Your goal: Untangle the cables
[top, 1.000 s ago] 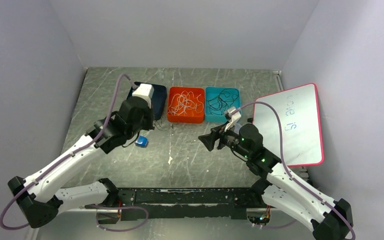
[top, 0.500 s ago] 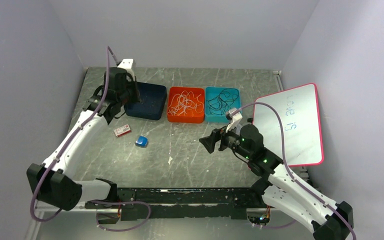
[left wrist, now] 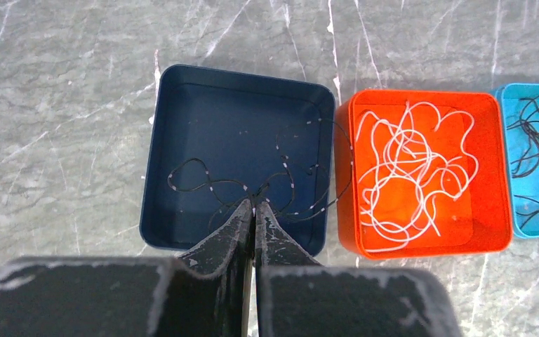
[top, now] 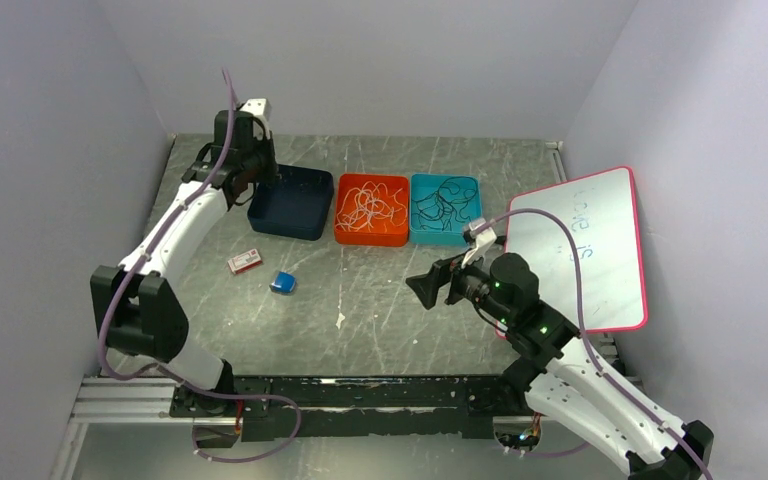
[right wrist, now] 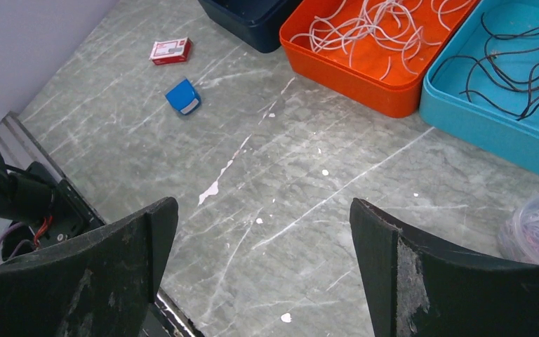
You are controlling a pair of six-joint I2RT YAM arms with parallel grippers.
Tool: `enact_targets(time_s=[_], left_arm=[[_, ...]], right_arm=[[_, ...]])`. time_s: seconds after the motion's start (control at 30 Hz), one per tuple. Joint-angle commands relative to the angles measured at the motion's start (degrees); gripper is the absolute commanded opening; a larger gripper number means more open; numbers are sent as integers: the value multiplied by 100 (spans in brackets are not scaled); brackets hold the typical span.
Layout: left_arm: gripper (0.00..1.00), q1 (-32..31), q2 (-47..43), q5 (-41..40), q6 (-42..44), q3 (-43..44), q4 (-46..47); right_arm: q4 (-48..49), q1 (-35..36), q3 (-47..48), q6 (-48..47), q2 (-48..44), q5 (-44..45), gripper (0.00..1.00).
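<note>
A thin dark cable with white marks [left wrist: 203, 184] loops over the navy tray [left wrist: 182, 91] and runs in to my left gripper [left wrist: 254, 203], whose jaws are pressed shut on it. In the top view the left gripper [top: 258, 180] hangs over the navy tray's [top: 295, 228] far left corner. White cables [top: 370, 205] curl in the orange tray [top: 370, 240]. Dark cables [top: 443, 205] lie in the teal tray [top: 445, 240]. My right gripper [right wrist: 263, 203] is wide open and empty above bare table, near the teal tray [right wrist: 477, 119]; it also shows in the top view [top: 423, 288].
A small red box [top: 245, 262] and a blue block [top: 282, 283] lie on the table left of centre. A pink-framed whiteboard [top: 585, 250] leans at the right. A clear tub of coloured loops [right wrist: 537, 228] sits near the right gripper.
My left arm has swung from the table's left middle up and back to the navy tray, uncovering the red box. The right arm has shifted slightly nearer.
</note>
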Motion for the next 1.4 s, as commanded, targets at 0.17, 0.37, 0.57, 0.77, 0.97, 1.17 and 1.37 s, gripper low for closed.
enact_targets(time_s=[0.17,0.37,0.57,0.77,0.97,1.17,1.37], left_arm=[[7,137,902,54,223,379,441],[9,146,1419,260,131,359,616],[22,148,1600,510,-76,173,814],[37,154,1522,362,-54,158,715],[45,155,873,328,-33,67,638],[50,155,-367,687,-186,-380,682],[54,155,-2072,966,-579,-1323,543]], right_arm=[[-358,36,152,-209,-76,97,96],[-499,38,78,-173,-176,172,97],[-607,34,61,-86,-259,177,97],[-628,31,86,-74,-226,205,97],[-527,38,63,127,-382,474,97],[-420,31,121,229,-592,799,100],[-362,39,131,529,-609,1553,100]])
